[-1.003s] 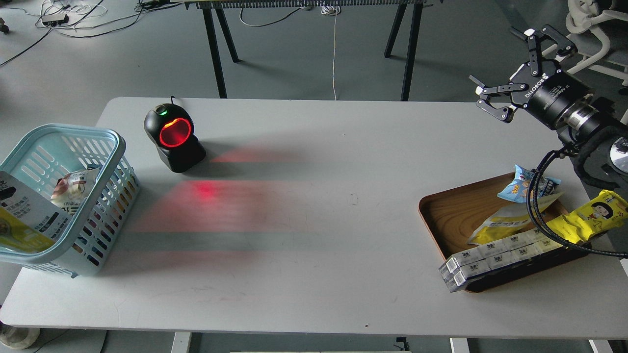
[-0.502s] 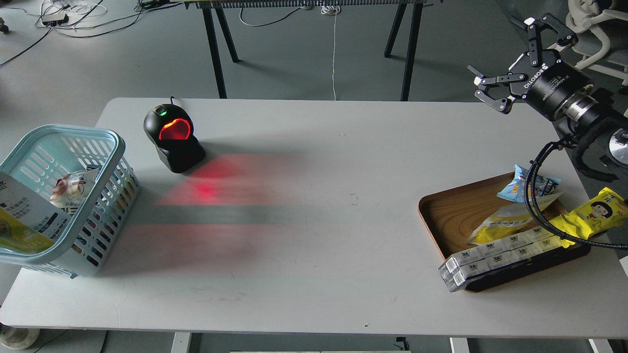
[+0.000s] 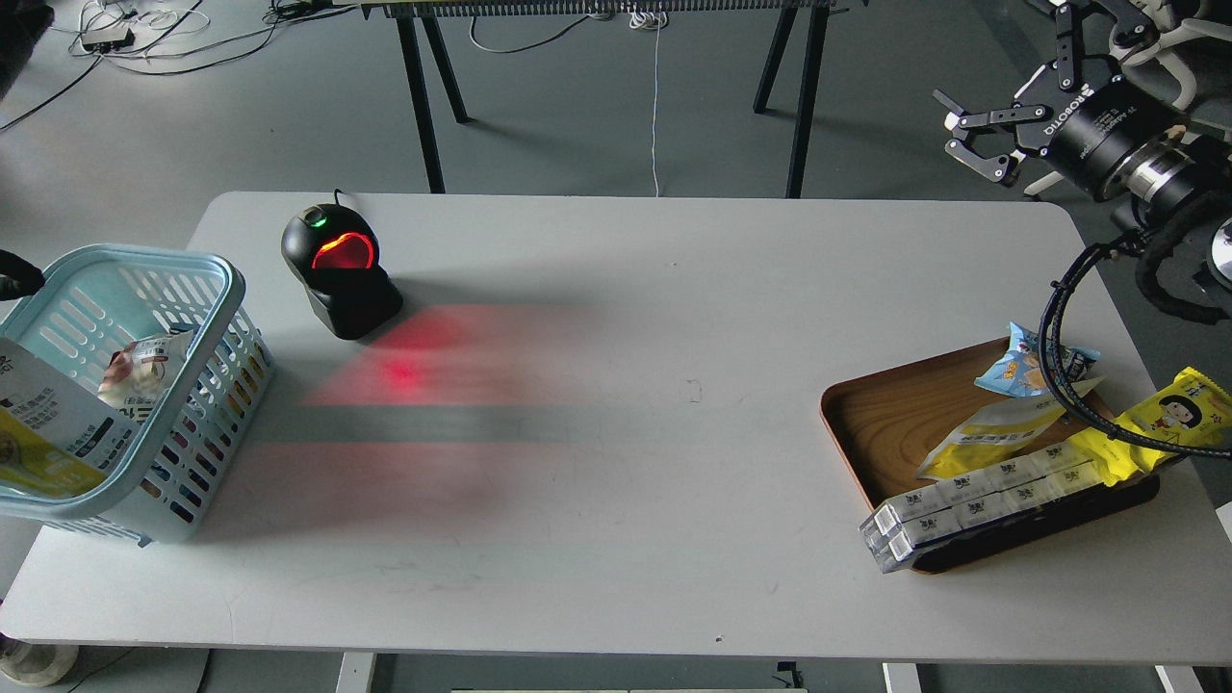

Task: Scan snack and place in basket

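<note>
The light blue basket point(image 3: 207, 289) stands at the table's left edge. A snack pouch point(image 3: 53, 433), half yellow and half white with black text, leans inside its near wall, beside a white round-picture packet point(image 3: 144, 371). A similar yellow and white pouch point(image 3: 996, 433) lies in the brown tray. My right gripper point(image 3: 1006, 72) is open and empty, high above the table's far right corner. A small dark part point(image 3: 19, 274) shows at the left edge by the basket's rim; I cannot tell whether it is my left gripper or how it stands.
A black scanner point(image 3: 339, 274) glows red at the back left and throws red light on the table. The brown wooden tray point(image 3: 866, 423) at the right holds a blue packet point(image 3: 1025, 366), a long yellow wrapper point(image 3: 1155, 428) and white boxes point(image 3: 962, 505). A black cable point(image 3: 1054, 366) hangs over it.
My right gripper has risen and drawn back to the right, staying open. A small dark part has appeared at the left edge by the basket.
</note>
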You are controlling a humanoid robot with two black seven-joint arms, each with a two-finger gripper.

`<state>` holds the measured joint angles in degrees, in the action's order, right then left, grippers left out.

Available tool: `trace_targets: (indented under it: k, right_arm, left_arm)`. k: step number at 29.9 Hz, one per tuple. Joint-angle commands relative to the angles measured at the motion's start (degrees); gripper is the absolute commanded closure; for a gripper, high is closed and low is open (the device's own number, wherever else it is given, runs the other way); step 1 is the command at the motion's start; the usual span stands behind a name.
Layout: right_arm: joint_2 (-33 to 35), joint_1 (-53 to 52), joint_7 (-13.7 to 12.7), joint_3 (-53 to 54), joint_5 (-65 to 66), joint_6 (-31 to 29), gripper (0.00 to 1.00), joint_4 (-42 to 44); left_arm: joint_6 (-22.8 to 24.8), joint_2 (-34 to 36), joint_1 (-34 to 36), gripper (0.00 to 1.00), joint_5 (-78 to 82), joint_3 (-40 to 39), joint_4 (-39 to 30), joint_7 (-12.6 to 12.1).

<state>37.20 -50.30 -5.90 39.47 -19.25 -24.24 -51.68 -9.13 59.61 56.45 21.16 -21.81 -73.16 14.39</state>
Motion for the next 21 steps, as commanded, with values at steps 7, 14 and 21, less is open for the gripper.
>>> trace_targets:
  k: [7, 14, 21]
  right_arm:
    - [0.51, 0.73, 0.18, 0.6, -0.09, 0.07, 0.01, -0.18]
    - [1.3, 2.48, 0.45, 0.78, -0.09, 0.15, 0.01, -0.27]
    - [1.3, 3.27, 0.53, 1.31, -0.27, 0.15, 0.01, -1.58]
  left_arm:
    - [12.2, -12.67, -1.07, 0.02, -22.2, -3.41, 8.9, 0.73]
    - [17.38, -25.23, -1.43, 0.02, -24.4, -7.28, 23.75, -0.06]
    - [18.45, -29.82, -4.85, 0.01, -34.59, -13.52, 27.37, -4.53]
